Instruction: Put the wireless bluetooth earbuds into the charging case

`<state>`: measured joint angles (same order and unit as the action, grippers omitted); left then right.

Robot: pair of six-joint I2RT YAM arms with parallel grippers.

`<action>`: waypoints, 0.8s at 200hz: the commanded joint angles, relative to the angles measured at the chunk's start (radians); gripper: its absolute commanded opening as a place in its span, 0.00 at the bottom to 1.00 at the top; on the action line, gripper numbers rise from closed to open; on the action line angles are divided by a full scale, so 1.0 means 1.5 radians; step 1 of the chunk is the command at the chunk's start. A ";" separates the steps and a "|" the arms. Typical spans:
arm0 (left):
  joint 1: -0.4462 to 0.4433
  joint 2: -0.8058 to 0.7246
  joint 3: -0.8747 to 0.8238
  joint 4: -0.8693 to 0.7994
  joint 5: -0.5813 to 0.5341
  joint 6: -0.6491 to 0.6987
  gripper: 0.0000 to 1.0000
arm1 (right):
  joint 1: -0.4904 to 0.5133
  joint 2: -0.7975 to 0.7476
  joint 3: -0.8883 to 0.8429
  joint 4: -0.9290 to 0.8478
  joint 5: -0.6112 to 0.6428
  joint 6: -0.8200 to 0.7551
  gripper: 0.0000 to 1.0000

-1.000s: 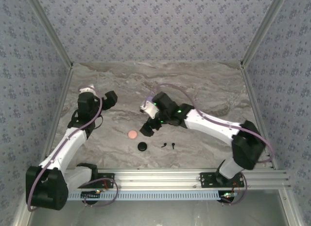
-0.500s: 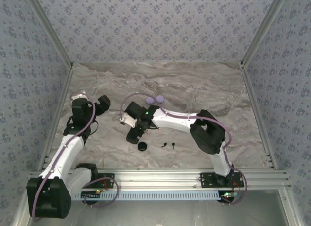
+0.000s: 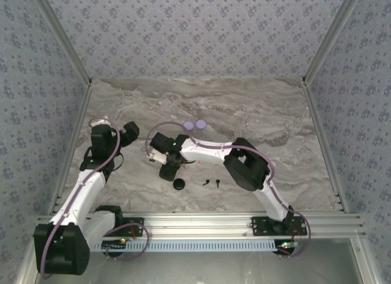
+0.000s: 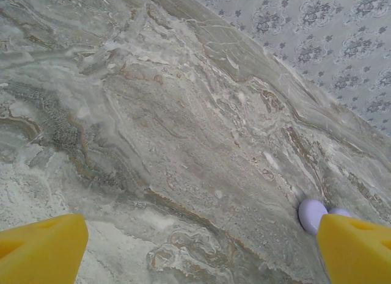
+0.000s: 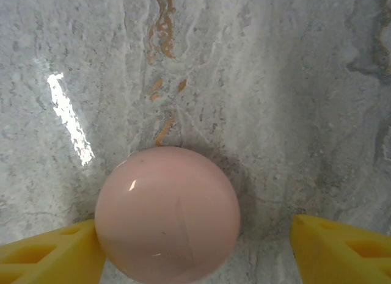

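Note:
A glossy pale pink round charging case (image 5: 168, 214) lies shut on the marble, between the yellow fingers of my right gripper (image 5: 195, 235). The left finger (image 5: 55, 256) touches the case, while the right finger (image 5: 342, 247) stands a gap away, so the gripper is open. From above, my right gripper (image 3: 168, 169) covers that case. Two tiny black earbuds (image 3: 211, 183) lie beside a black round case (image 3: 179, 184), just to the right of it. My left gripper (image 3: 129, 132) hovers open at the left, with nothing between its fingers (image 4: 43, 250).
A lilac case (image 3: 194, 124) rests farther back as two rounds side by side, and the lilac case (image 4: 311, 214) peeks out by my left gripper's right finger. Patterned walls (image 3: 195, 33) enclose the marble table (image 3: 263, 107). The right arm's elbow (image 3: 244, 165) hangs over the middle.
My right arm has swung left and set its gripper down around the pink case, its fingers narrowing. This uncovered the lilac case. The left gripper drifted slightly left.

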<state>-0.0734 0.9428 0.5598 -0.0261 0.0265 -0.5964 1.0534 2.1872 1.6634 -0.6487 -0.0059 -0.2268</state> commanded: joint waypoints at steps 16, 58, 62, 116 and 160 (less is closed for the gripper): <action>0.004 -0.012 -0.002 0.006 0.008 -0.008 0.96 | 0.018 0.034 0.033 -0.025 0.023 -0.021 0.73; 0.004 -0.014 -0.002 0.009 0.015 -0.010 0.96 | 0.017 0.036 0.033 -0.022 0.021 -0.015 0.59; 0.004 -0.013 -0.001 0.009 0.016 -0.010 0.96 | 0.017 0.033 0.032 -0.019 0.022 -0.014 0.57; 0.004 -0.012 0.006 0.045 0.093 -0.018 0.94 | -0.013 -0.097 -0.044 0.060 0.011 -0.003 0.46; 0.004 0.019 0.058 0.073 0.248 -0.029 0.92 | -0.059 -0.296 -0.173 0.162 0.000 -0.034 0.46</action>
<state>-0.0719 0.9508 0.5690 0.0120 0.2218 -0.6193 1.0016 1.9366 1.4857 -0.5301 0.0029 -0.2474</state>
